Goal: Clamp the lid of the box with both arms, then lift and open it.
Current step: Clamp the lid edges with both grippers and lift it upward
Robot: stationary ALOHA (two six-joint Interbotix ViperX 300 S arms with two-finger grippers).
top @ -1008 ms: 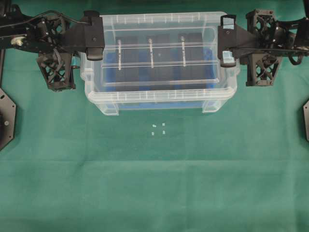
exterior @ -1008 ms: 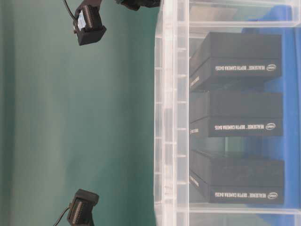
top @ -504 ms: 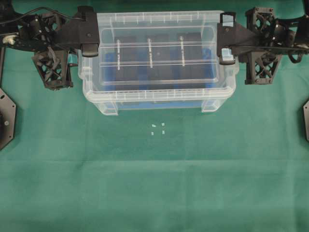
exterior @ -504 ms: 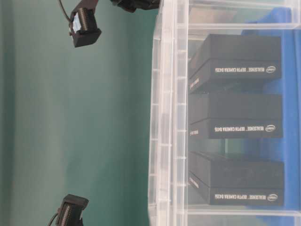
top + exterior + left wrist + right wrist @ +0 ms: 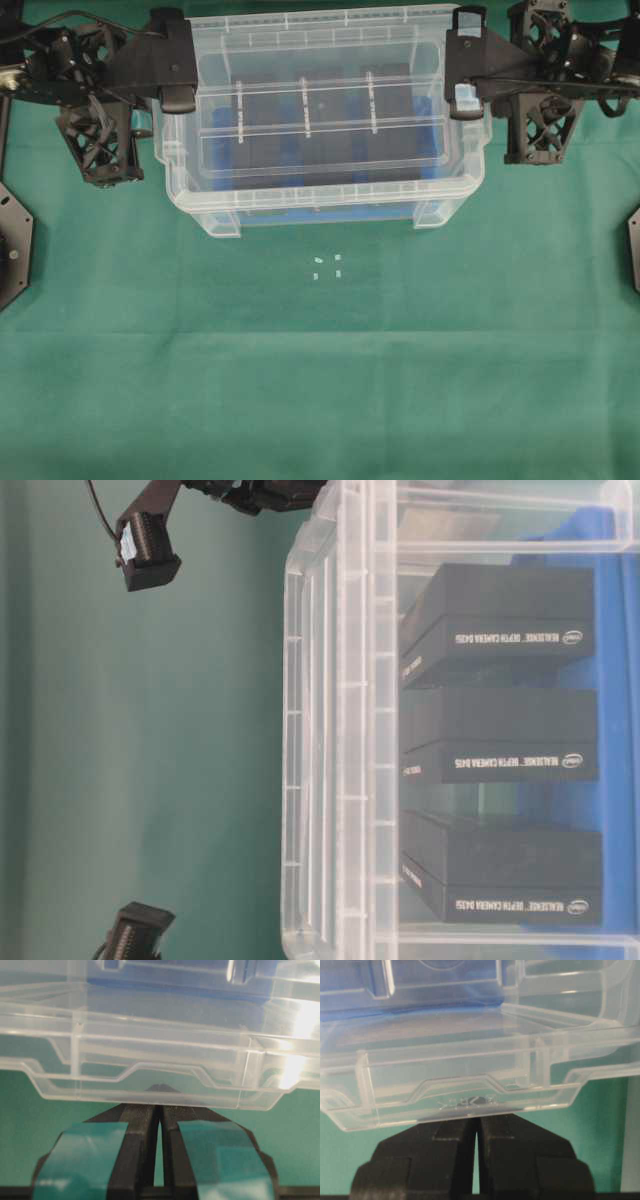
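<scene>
Lid: thin, light, probably flexible; held by its end tabs.
Left gripper, right gripper: both clamped on it.

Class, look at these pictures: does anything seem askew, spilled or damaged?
Nothing spilled or damaged. The lid is tilted up along one side, clamped at each end by the left gripper and right gripper. Three black blocks lie neatly inside.
</scene>
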